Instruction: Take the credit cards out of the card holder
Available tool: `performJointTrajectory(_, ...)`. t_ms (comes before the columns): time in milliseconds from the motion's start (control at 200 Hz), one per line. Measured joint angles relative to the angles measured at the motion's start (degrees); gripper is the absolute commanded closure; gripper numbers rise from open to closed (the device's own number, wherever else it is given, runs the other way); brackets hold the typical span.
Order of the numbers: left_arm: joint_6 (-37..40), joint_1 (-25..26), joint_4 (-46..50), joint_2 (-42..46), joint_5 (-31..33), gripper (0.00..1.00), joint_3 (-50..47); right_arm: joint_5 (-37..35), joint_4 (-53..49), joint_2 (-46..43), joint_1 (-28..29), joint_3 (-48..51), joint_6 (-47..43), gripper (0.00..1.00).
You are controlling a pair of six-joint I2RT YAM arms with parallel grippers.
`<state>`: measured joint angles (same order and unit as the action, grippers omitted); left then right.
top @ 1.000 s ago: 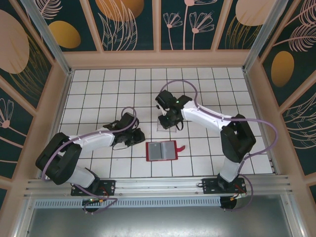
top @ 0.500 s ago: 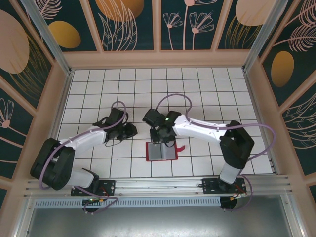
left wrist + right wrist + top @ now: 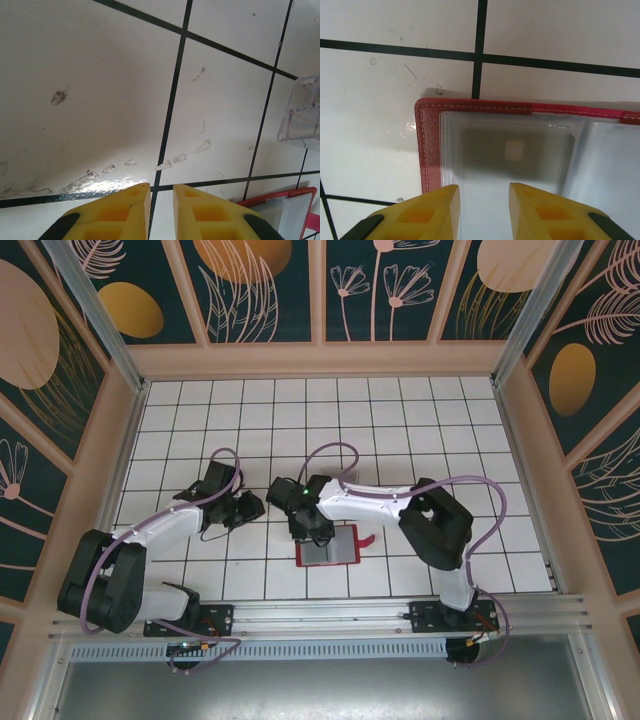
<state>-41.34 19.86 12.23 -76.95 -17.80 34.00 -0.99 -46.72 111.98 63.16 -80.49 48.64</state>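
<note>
The card holder (image 3: 338, 548) lies open and flat on the white tiled table (image 3: 200, 410), near the front edge and between the two arms, with its grey inside facing up. Furthest left, the left gripper (image 3: 161, 190) hangs low over bare tile, close to the holder's left side but clear of it. Its yellow fingers (image 3: 125, 210) are almost together, with a thin slit between them and nothing in it, and a black grout line runs just ahead of the tips.

Next along, the right gripper (image 3: 484, 192) reaches in from the right and sits over the left page of the holder. Its jaws are parted with a plain gap and grip nothing; I can't tell whether the tips touch the page. Just beyond them, through the stack of clear sleeves, a dark credit card (image 3: 485, 155) with a small pale square on it sits in the left half, inside the red stitched border.

The holder's small red closing tab (image 3: 366, 539) sticks out from its right edge. From the left wrist, a clear plastic tray (image 3: 302, 107) stands a little beyond the holder's corner, not touching it.
</note>
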Motion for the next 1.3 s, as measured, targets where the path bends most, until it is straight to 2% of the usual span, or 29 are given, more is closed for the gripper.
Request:
performJointTrajectory(425,0.0,0.0,-0.04,0.0,-1.27,0.79,-0.44,-0.07,-0.66,1.81,0.28,-0.15,0.44,0.7)
performJointTrajectory(790,0.0,-0.02,-0.02,1.14,-1.73,0.79,-0.59,-0.28,-0.85,1.88,0.28,-0.13,1.46,0.97)
performJointTrajectory(966,-0.04,0.22,0.0,2.08,-3.32,0.79,-0.59,-0.22,-0.68,1.64,0.28,-0.15,1.46,0.99)
performJointTrajectory(1091,-0.48,1.81,0.0,2.75,-4.13,0.79,-0.57,0.79,1.38,0.85,0.22,0.22,1.51,0.99)
performJointTrajectory(1296,-2.93,8.07,-0.59,1.99,-4.5,0.8,-0.55,2.93,6.38,-4.7,-1.01,4.2,1.95,0.99)
